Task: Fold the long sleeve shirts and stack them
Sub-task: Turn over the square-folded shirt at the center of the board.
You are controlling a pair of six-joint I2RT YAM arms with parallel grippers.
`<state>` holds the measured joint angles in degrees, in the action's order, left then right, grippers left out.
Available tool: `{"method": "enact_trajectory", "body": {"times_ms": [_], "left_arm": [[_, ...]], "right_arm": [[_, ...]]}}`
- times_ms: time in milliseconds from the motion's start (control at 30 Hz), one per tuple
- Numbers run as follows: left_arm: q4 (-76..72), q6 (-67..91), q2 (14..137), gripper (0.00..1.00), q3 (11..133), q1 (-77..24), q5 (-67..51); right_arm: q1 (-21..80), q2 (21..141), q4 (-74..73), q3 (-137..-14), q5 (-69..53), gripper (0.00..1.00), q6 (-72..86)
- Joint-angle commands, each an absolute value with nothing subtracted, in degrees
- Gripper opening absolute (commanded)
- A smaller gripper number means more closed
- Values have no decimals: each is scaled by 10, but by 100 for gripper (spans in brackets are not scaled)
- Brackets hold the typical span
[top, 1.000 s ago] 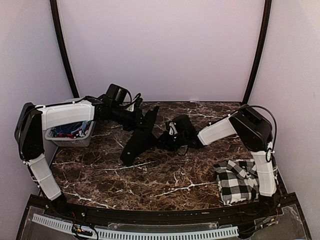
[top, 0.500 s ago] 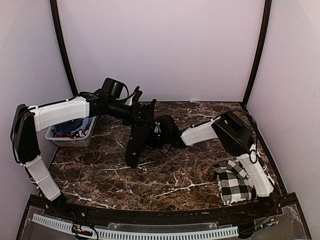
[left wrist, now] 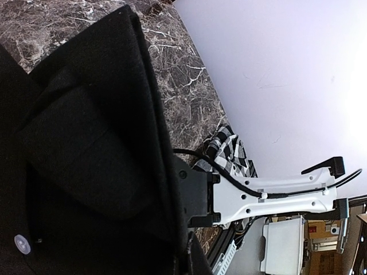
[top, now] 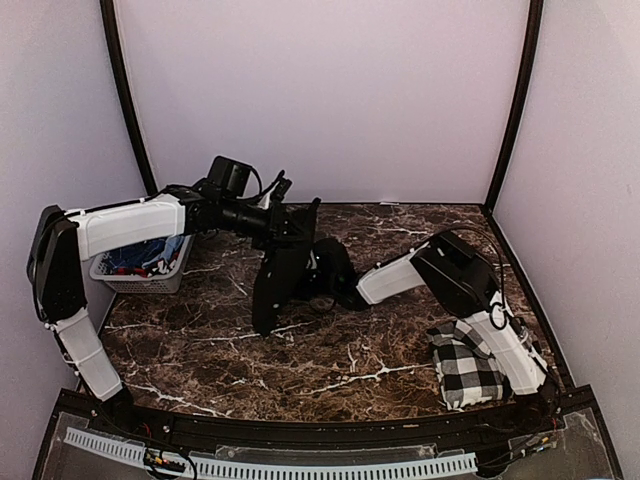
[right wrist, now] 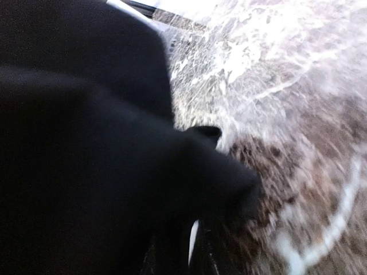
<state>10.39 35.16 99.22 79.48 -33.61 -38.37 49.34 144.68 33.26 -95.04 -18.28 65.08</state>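
The left hand point(top: 293, 228) is shut tight on the top of the black shirt point(top: 275, 290). It holds the shirt up in the air. The shirt hangs down from this hand in a long, bunched strip, and its low end touches the table point(top: 330, 350). In the left wrist view, black cloth fills most of the picture, right up against the hand, and 1 small white button point(left wrist: 22, 243) shows on it.

The right hand point(top: 335, 278) is just beside the hanging shirt, pushed in among its folds. Black cloth covers this hand in its own view, and that picture is blurry. This hand is part open, but I cannot tell if it holds any cloth.

The checked shirt point(top: 468, 368) lies well away from both hands, back near the bottom of the right arm. It looks folded into a small, puffy square. Neither hand touches it.

A white basket point(top: 150, 270) with coloured things in it sits behind the left arm, well away from the left hand.

So I think about half the job is done. 1 shirt looks folded and put down. The black shirt is not folded yet. It needs to be laid flat, folded up, and then set on top of the checked shirt to make 1 stack.
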Motion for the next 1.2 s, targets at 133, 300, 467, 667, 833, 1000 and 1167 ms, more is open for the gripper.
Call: {"method": "enact_trajectory", "body": {"times_ms": [133, 300, 467, 667, 833, 1000, 1167], "left_arm": [[60, 362, 993, 0, 785, -336, -399], [54, 367, 995, 0, 781, -336, -396], [43, 374, 1010, 0, 784, -336, -395], [13, 390, 1080, 0, 807, -375, -358], [108, 380, 1257, 26, 1013, -474, -252], [139, 377, 1276, 62, 1068, -491, -205], [194, 355, 1213, 66, 1034, -476, -138]], "right_arm": [[440, 1393, 403, -824, -208, 33, 635], [405, 1368, 398, -796, -216, 37, 624], [369, 1317, 348, -773, -228, 42, 595], [309, 1179, 168, -725, -182, 55, 495], [247, 1050, 25, -670, -128, 64, 426], [238, 989, -40, -634, -125, 67, 386], [284, 981, -53, -597, -104, 68, 371]]}}
